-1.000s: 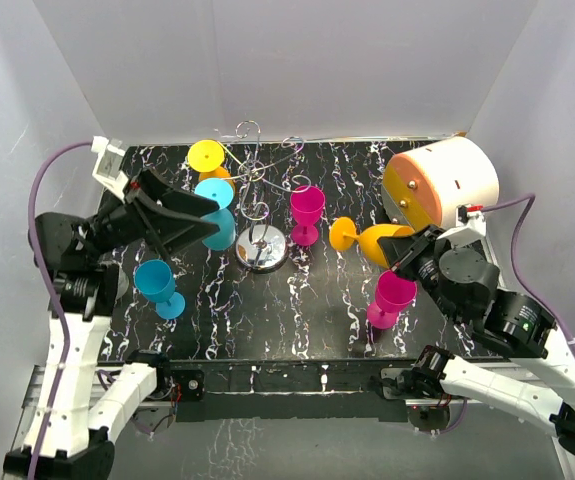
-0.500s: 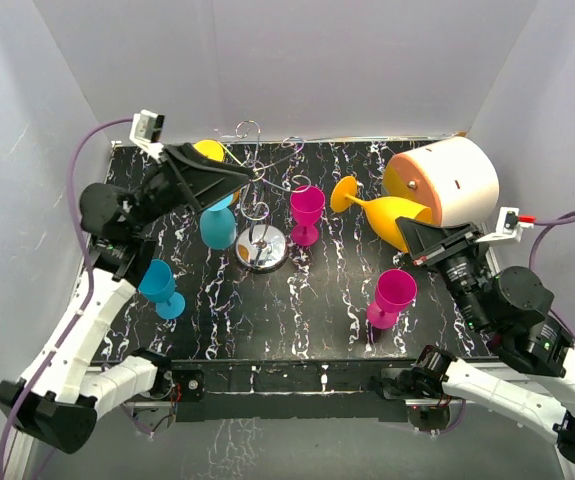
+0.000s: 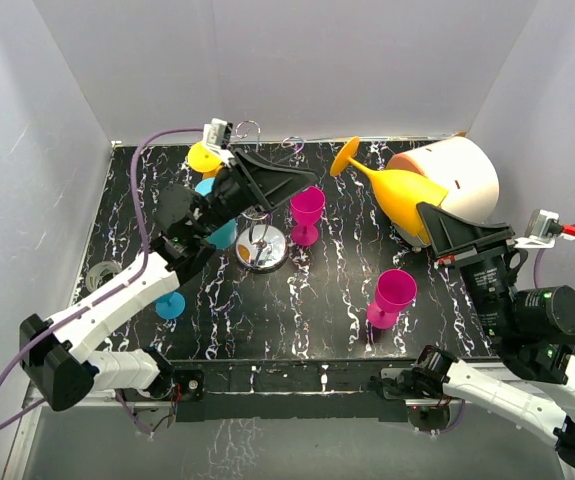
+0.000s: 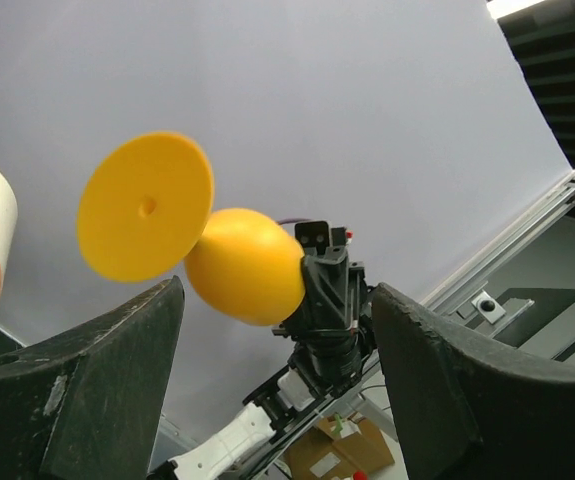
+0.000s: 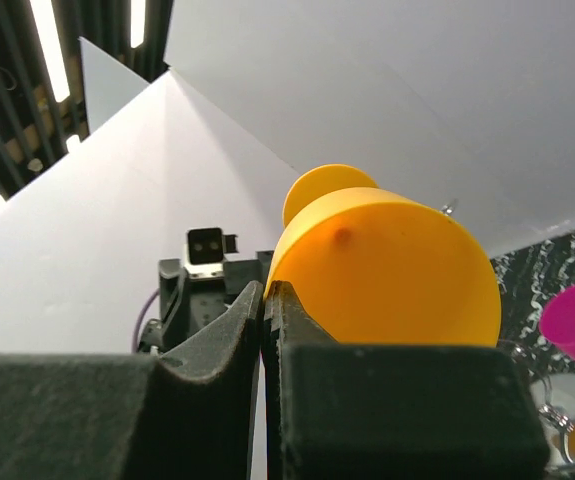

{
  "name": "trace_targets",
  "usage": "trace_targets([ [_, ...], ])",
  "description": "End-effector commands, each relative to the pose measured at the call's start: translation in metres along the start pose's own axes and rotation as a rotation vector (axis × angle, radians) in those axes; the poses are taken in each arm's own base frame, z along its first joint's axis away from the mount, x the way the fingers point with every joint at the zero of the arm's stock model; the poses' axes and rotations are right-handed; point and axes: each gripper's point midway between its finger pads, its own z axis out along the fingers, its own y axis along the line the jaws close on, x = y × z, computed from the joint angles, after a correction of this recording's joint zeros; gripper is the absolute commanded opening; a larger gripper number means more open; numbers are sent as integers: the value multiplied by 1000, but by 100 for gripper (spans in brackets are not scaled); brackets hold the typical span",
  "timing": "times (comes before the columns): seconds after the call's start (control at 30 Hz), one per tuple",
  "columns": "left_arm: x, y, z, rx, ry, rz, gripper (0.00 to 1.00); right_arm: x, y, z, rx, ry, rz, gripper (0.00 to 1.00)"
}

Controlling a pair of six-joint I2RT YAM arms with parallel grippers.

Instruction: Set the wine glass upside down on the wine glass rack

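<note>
The right gripper [image 5: 264,297] is pinching its black fingers tight on the rim of the smooth orange-yellow plastic wine glass [image 3: 404,192]. It is holding the glass tilted in the air near the far right corner of the black marbled table [image 3: 297,300]. The left gripper [image 4: 277,295] is hanging wide apart, gripping nothing, above the thin wire, chrome-based wine glass rack [image 3: 263,252], which is standing left of centre.

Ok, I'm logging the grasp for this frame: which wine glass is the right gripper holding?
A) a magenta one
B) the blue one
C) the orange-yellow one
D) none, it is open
C: the right gripper is shut on the rim of the orange-yellow wine glass, which is tilted in the air with its foot pointing away from that gripper.
</note>
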Motion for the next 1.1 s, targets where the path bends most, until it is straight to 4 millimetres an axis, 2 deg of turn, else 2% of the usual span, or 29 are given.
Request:
trace_targets([
  [0.0, -5, -32, 14, 97, -92, 75, 75, -22, 50, 14, -160, -69, 21, 0],
  [0.2, 3, -33, 26, 111, -108, 51, 75, -9, 71, 30, -245, -43, 16, 0],
  [0.3, -6, -39, 25, 125, -157, 33, 74, -1, 80, 32, -295, -16, 1, 0],
  [0.5, -28, -54, 16, 169, -292, 57, 67, 13, 87, 30, -356, 32, -6, 0],
  [0.7, -36, -60, 17, 209, -338, 58, 59, 23, 91, 26, -399, 72, -19, 0],
  [0.87, -47, -76, 6, 330, -428, 33, 55, 40, 95, 24, -442, 137, -31, 0],
  [1.07, -49, -78, 6, 359, -445, 28, 46, 59, 95, 25, -469, 200, -19, 0],
])
